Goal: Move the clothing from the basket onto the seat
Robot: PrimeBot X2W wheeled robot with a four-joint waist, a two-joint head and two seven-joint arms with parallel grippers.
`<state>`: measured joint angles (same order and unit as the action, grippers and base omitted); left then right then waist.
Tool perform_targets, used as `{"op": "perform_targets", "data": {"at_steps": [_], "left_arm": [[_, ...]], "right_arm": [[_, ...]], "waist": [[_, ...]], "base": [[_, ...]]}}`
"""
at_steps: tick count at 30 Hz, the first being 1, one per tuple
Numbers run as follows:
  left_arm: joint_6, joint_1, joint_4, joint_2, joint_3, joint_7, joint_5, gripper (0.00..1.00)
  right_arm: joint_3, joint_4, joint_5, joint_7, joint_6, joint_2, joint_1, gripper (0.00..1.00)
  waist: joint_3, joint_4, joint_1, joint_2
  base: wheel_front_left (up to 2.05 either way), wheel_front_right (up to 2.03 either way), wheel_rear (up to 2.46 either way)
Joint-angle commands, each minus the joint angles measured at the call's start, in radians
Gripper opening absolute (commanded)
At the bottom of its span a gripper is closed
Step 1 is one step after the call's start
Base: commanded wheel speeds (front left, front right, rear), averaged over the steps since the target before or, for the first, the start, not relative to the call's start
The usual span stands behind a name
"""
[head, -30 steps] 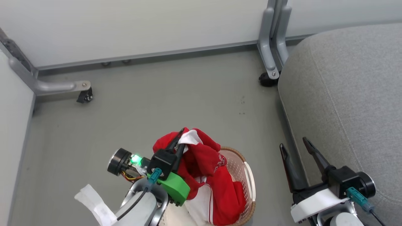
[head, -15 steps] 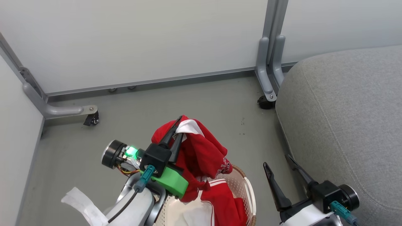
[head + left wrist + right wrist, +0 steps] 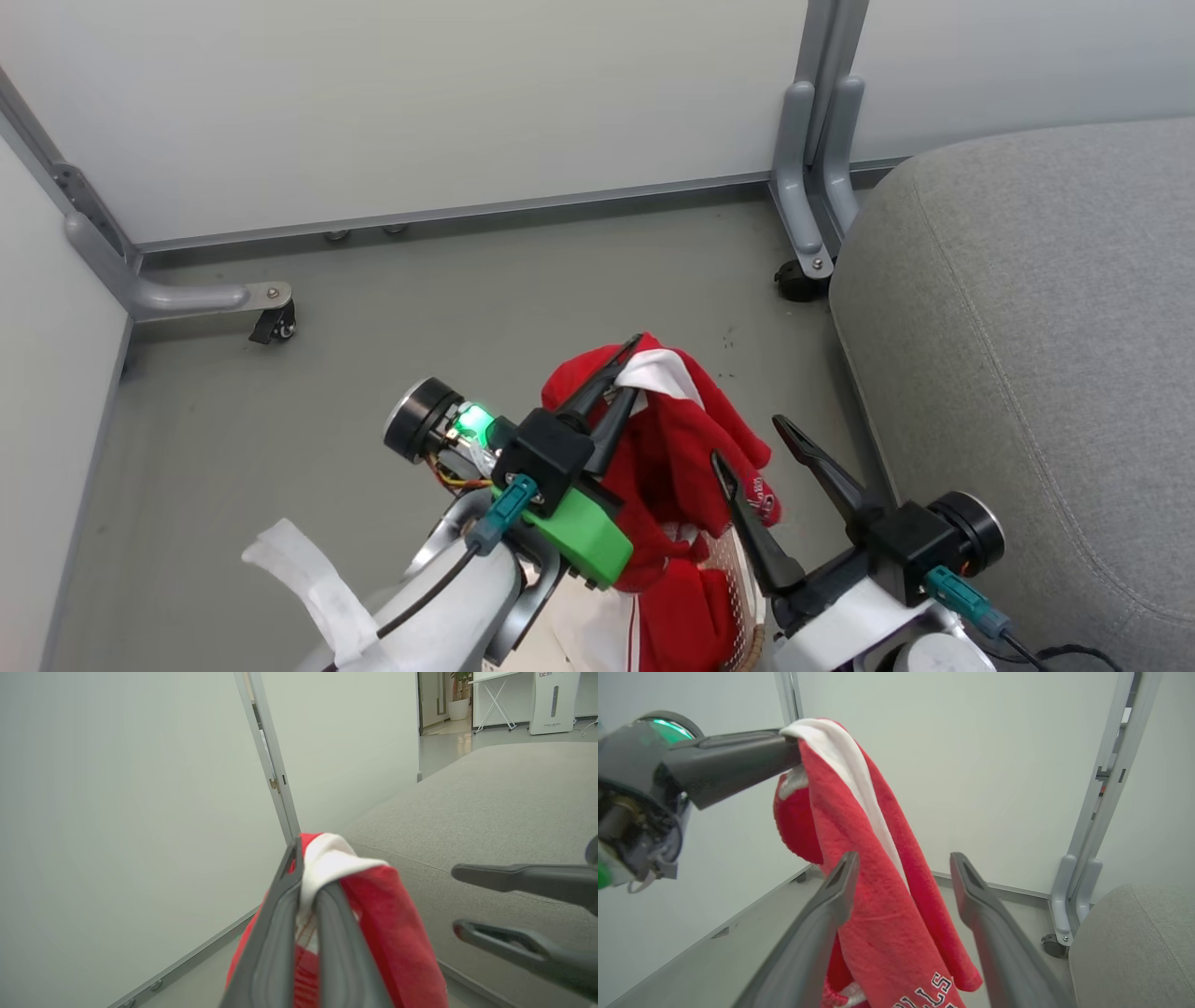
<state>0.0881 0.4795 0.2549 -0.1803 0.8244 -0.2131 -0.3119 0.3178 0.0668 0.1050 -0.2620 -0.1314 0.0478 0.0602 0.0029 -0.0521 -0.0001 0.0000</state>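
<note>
So the left pincer (image 3: 636, 367) is clamped on the red clothing (image 3: 681, 448) dangling near the seat (image 3: 1027, 327) edge, right pincer (image 3: 748, 440) gaping wide beside it.

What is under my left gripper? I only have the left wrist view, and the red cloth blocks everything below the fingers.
Observer: In the head view the red garment hangs from the left gripper down towards the basket.
Operator: Is the right gripper on it?
Observer: No. The right wrist view shows the right gripper open, with the hanging cloth in the gap between its fingers, not pinched.
Operator: Anything left in the basket?
Observer: More red and white cloth lies there. I cannot tell whether it is a second piece.
</note>
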Motion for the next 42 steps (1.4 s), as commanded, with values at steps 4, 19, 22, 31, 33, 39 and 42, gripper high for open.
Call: {"op": "perform_targets", "data": {"at_steps": [4, 19, 22, 31, 33, 39, 42], "left_arm": [[-0.030, 0.031, -0.007, 0.014, 0.026, 0.013, -0.007, 0.00], [-0.070, 0.032, -0.094, 0.019, 0.061, 0.067, -0.047, 0.00], [-0.075, 0.020, -0.097, 0.013, 0.058, 0.070, -0.062, 0.00], [-0.087, -0.008, -0.076, -0.002, 0.067, 0.081, -0.095, 0.00], [-0.089, -0.007, -0.073, -0.003, 0.068, 0.082, -0.099, 0.00], [-0.095, -0.011, -0.064, -0.001, 0.073, 0.079, -0.109, 0.47], [-0.110, -0.019, -0.064, 0.000, 0.080, 0.084, -0.127, 1.00]], "right_arm": [[0.024, 0.029, -0.010, -0.005, 0.001, 0.004, 0.029, 1.00], [0.029, 0.121, -0.009, -0.005, 0.001, 0.005, 0.042, 0.00], [0.038, 0.131, 0.003, -0.005, 0.001, 0.010, 0.040, 0.00], [0.031, 0.125, 0.024, -0.005, 0.001, 0.018, 0.031, 0.00], [0.030, 0.124, 0.026, -0.005, 0.001, 0.018, 0.029, 0.00], [0.021, 0.123, 0.027, -0.005, 0.001, 0.018, 0.022, 0.00], [0.018, 0.123, 0.028, -0.005, 0.001, 0.018, 0.018, 0.00]], "waist": [[0.011, 0.006, 0.0001, 0.0000], [0.026, 0.010, 0.0001, 0.0000], [0.024, 0.011, 0.0001, 0.0000], [0.018, 0.009, 0.0001, 0.0000], [0.017, 0.009, 0.0001, 0.0000], [0.013, 0.012, 0.0001, 0.0000], [0.011, 0.013, 0.0001, 0.0000]], "base": [[0.00, 0.00, 0.00], [0.00, 0.00, 0.00], [0.00, 0.00, 0.00], [0.00, 0.00, 0.00], [0.00, 0.00, 0.00], [0.00, 0.00, 0.00], [0.00, 0.00, 0.00]]}}
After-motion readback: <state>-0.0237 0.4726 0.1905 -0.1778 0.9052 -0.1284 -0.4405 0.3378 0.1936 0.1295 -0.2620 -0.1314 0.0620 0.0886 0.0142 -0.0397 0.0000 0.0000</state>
